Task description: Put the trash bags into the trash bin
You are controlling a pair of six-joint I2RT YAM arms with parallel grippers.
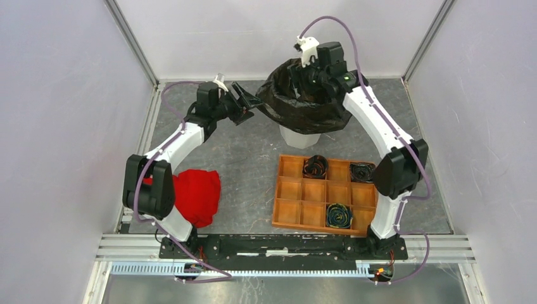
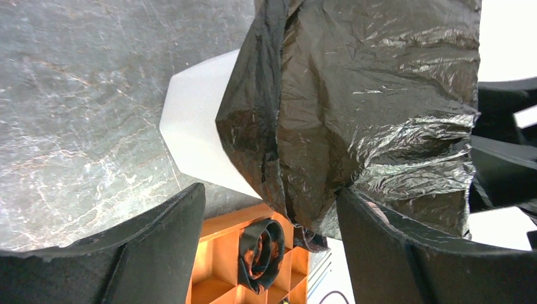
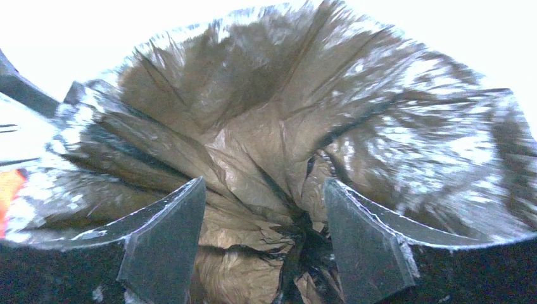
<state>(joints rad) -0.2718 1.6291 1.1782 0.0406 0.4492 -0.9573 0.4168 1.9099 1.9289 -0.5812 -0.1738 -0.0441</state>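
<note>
A glossy black trash bag (image 1: 304, 104) is draped over the top of the white faceted trash bin (image 1: 299, 137), whose base shows below it. My right gripper (image 1: 305, 81) reaches down into the bag's mouth. In the right wrist view it (image 3: 265, 183) is open, with crumpled brownish plastic (image 3: 253, 126) beyond the fingers. My left gripper (image 1: 253, 104) is open at the bag's left edge. Seen from the left wrist, that gripper (image 2: 272, 202) faces the bag (image 2: 373, 95) and the bin (image 2: 202, 126), and its right finger (image 2: 392, 253) touches the bag's hanging fold.
An orange-brown compartment tray (image 1: 294, 212) lies in front of the bin and holds three dark rolls (image 1: 315, 166) (image 1: 361, 171) (image 1: 338, 215). From the left wrist, the tray (image 2: 221, 234) and one roll (image 2: 259, 250) are visible. A red cloth (image 1: 197, 196) lies near the left arm's base. White walls enclose the table.
</note>
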